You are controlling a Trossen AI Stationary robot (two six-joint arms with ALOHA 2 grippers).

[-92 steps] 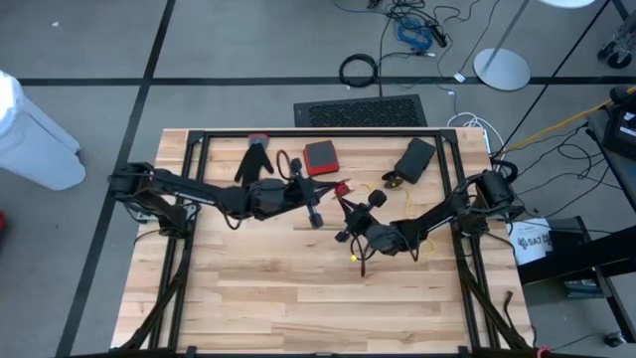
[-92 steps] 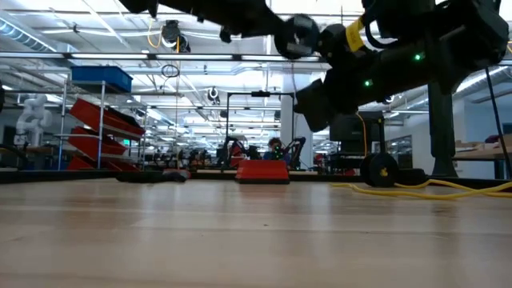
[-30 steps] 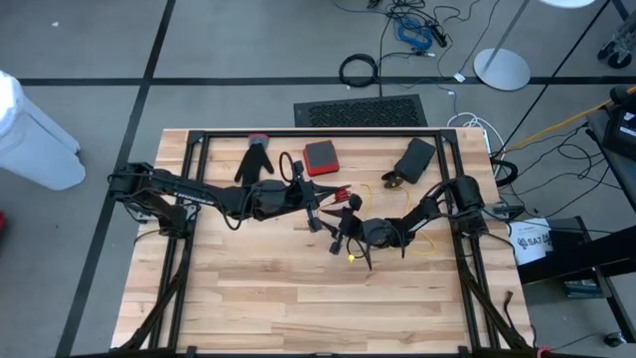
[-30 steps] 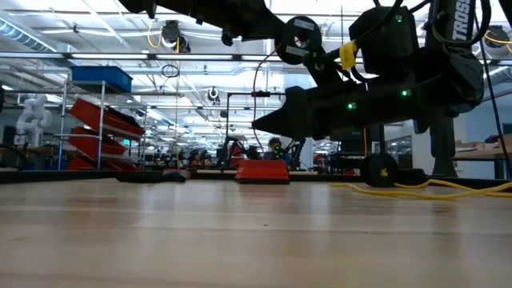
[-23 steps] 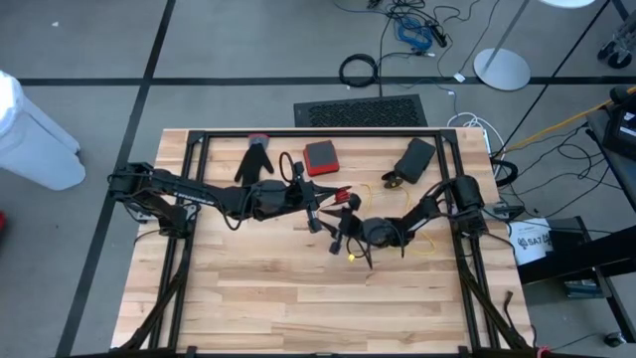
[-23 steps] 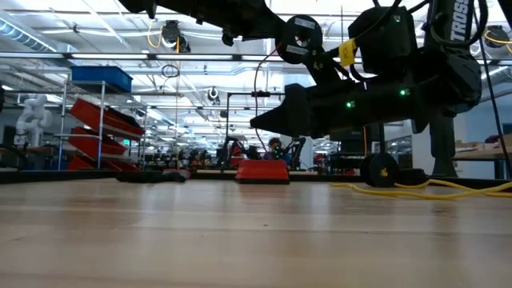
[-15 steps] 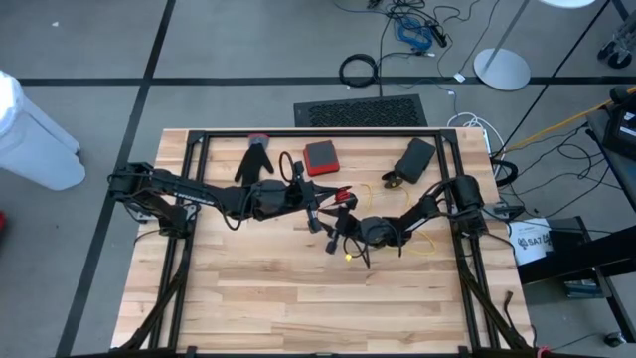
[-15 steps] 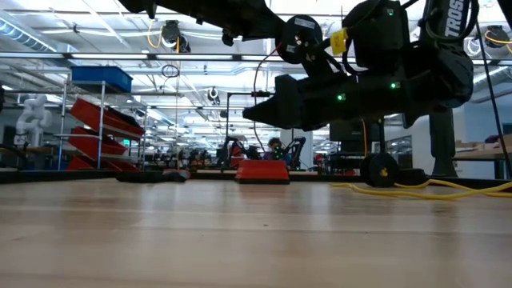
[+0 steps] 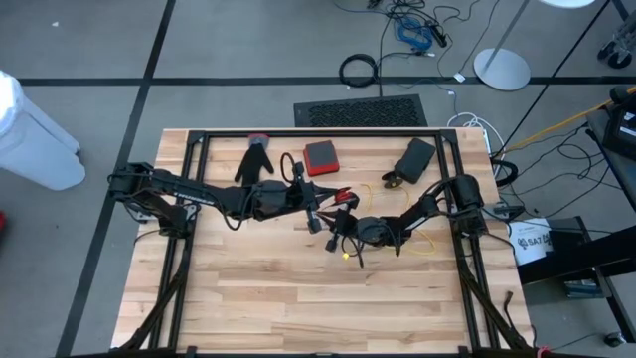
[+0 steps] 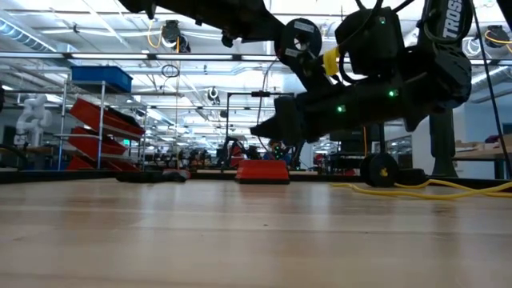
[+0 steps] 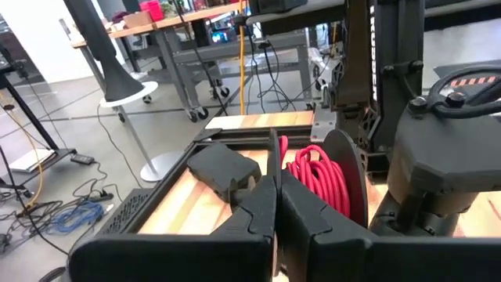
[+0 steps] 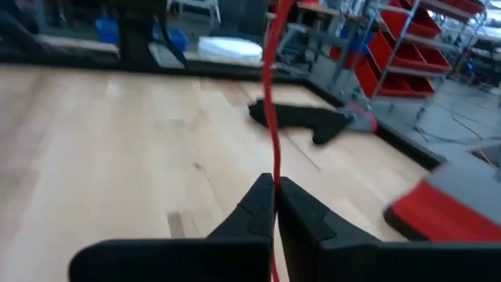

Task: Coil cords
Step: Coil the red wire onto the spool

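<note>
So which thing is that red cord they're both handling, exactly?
Look at the middle of the wooden table, where the left gripper and right gripper meet. The red cord runs thin and taut from the black spool in the left gripper to the right gripper's shut fingers, unlike the yellow cord lying loose nearby.

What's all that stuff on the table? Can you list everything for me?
Red cord: one, thin, red, partly coiled, stretched between the two grippers mid-table.
Yellow cord: one, yellow, lying on the table's right side.
Glove: one, black, back left.
Red box: one, red, back centre.
Black pouch: one, black, back right.
Table: one, light wood.
Left gripper: shut on the rim of the red cord's black spool, mid-table.
Right gripper: shut on the red cord, beside the left one.
</note>
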